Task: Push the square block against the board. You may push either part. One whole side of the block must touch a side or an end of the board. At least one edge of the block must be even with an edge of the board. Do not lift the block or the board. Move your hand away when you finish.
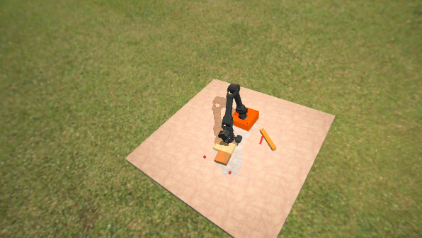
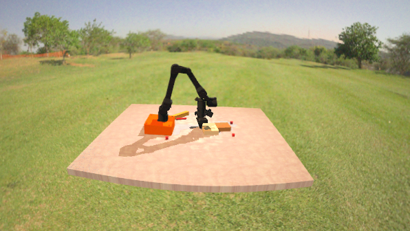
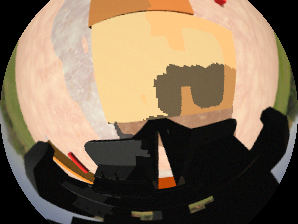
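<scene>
A pale yellow square block (image 1: 226, 147) (image 2: 210, 129) (image 3: 147, 56) lies flat on the wooden platform (image 1: 283, 184) (image 2: 206, 165). A shorter orange board (image 1: 222, 158) (image 2: 223, 126) lies at its far side and appears to touch it. In the wrist view their left edges look about even. My gripper (image 1: 226, 140) (image 2: 201, 126) (image 3: 156, 117) is shut and empty. It points down, low at the block's near edge, on the side away from the board. Its shadow falls on the block's top. I cannot tell whether the fingertips touch the block.
The arm's orange base (image 1: 246, 120) (image 2: 159, 126) stands behind the gripper. A long thin orange bar (image 1: 267, 139) (image 2: 181, 113) with a red stick (image 1: 261, 140) beside it lies off to one side. Small red markers (image 1: 204, 156) (image 1: 229, 172) (image 2: 233, 135) dot the platform. Grass surrounds the platform edges.
</scene>
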{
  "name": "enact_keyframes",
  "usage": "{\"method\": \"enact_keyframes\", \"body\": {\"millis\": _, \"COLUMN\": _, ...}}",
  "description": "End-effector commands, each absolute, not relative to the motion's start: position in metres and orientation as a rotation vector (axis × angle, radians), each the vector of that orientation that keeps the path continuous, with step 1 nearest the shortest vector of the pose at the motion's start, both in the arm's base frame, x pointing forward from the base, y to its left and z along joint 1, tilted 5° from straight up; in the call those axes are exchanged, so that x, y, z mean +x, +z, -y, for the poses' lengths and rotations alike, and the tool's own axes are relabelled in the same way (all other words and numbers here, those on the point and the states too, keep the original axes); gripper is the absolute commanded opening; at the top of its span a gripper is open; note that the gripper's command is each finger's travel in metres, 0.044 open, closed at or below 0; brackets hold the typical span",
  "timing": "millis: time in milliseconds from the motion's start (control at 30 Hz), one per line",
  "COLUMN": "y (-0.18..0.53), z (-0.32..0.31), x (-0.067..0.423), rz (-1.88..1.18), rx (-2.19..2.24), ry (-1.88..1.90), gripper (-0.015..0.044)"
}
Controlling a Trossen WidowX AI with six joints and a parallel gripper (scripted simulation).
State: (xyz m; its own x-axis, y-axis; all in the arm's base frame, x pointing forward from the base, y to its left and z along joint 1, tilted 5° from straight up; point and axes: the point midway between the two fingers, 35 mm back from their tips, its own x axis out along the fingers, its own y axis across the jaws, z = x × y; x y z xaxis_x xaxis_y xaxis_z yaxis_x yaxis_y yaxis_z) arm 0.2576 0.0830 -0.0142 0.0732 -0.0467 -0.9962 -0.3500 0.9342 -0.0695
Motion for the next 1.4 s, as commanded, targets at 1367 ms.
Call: {"method": "enact_keyframes", "body": {"millis": 1367, "y": -0.005, "z": -0.071, "x": 0.223, "rz": -1.480, "rx": -0.324, "ry": 0.233, "gripper": 0.0000}}
